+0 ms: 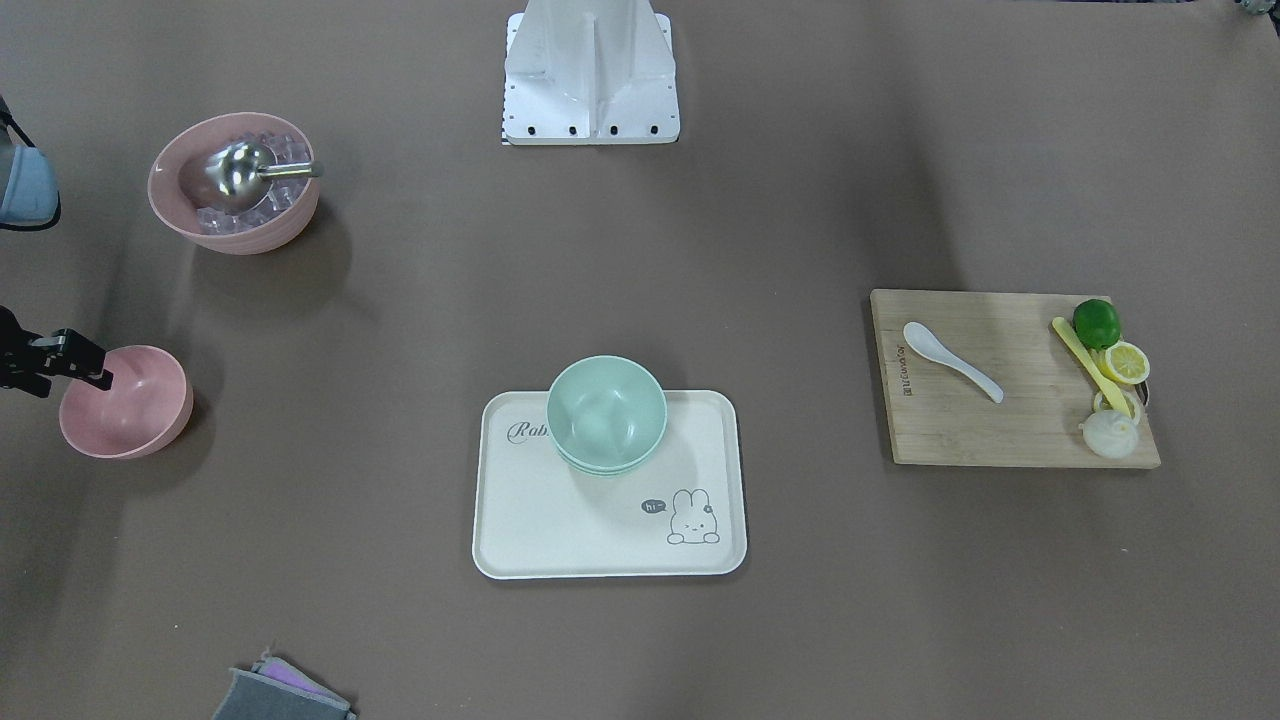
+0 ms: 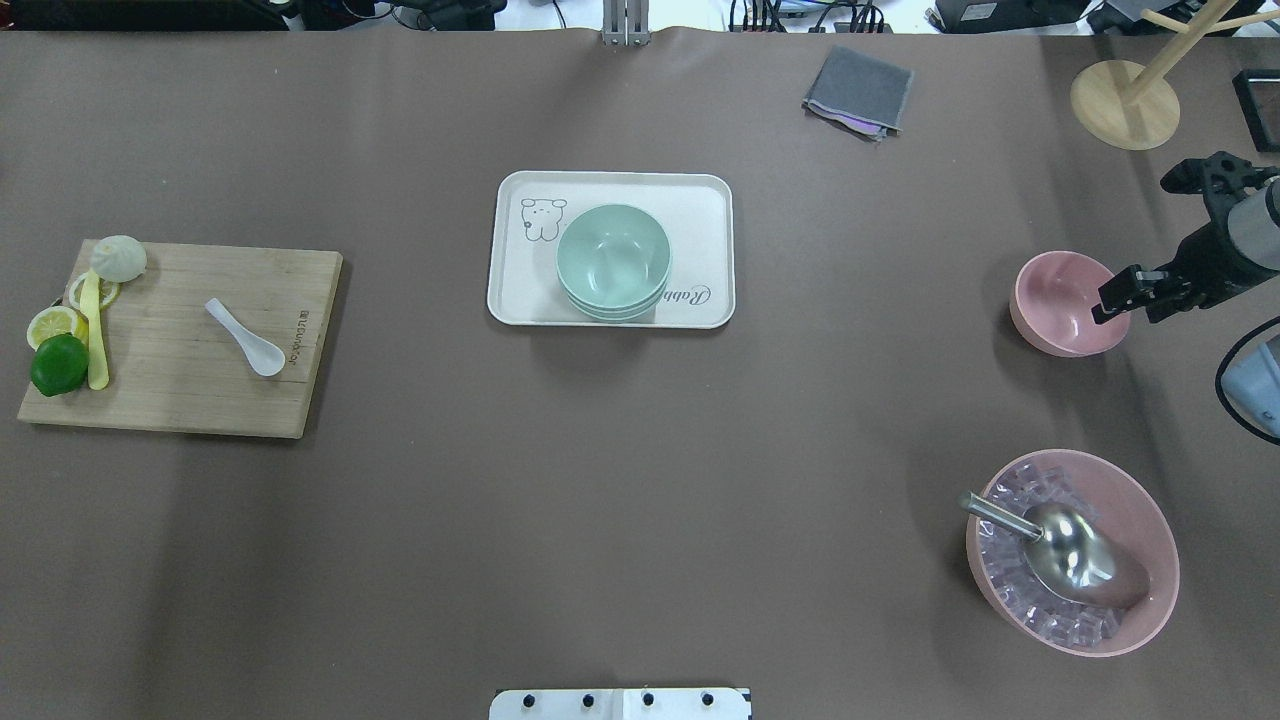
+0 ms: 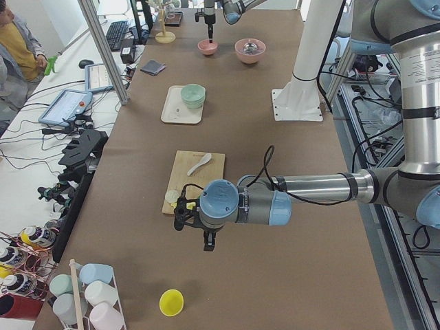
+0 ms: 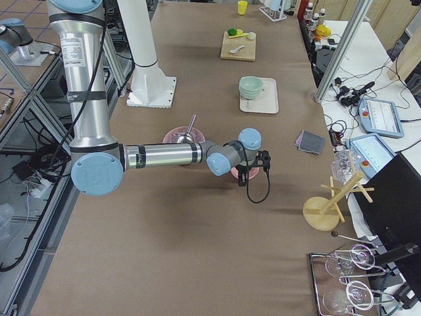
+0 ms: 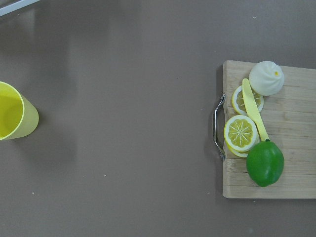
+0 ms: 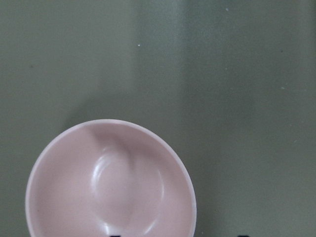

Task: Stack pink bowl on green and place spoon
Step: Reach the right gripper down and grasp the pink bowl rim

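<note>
A small empty pink bowl (image 2: 1060,305) stands on the table at my right; it also shows in the front view (image 1: 125,400) and the right wrist view (image 6: 111,182). My right gripper (image 2: 1120,305) is open over the bowl's outer rim, one finger inside and one outside. Stacked green bowls (image 2: 612,258) sit on a white tray (image 2: 520,290) at mid-table. A white spoon (image 2: 245,338) lies on a wooden cutting board (image 2: 180,400) at my left. My left gripper (image 3: 192,230) hovers beyond the board's outer end; it is open.
A large pink bowl (image 2: 1150,590) with ice cubes and a metal scoop stands near my right base. The board also holds a lime (image 2: 58,365), lemon slices, a yellow knife and a bun. A grey cloth (image 2: 858,90), a wooden stand (image 2: 1125,100) and a yellow cup (image 5: 12,116) lie around.
</note>
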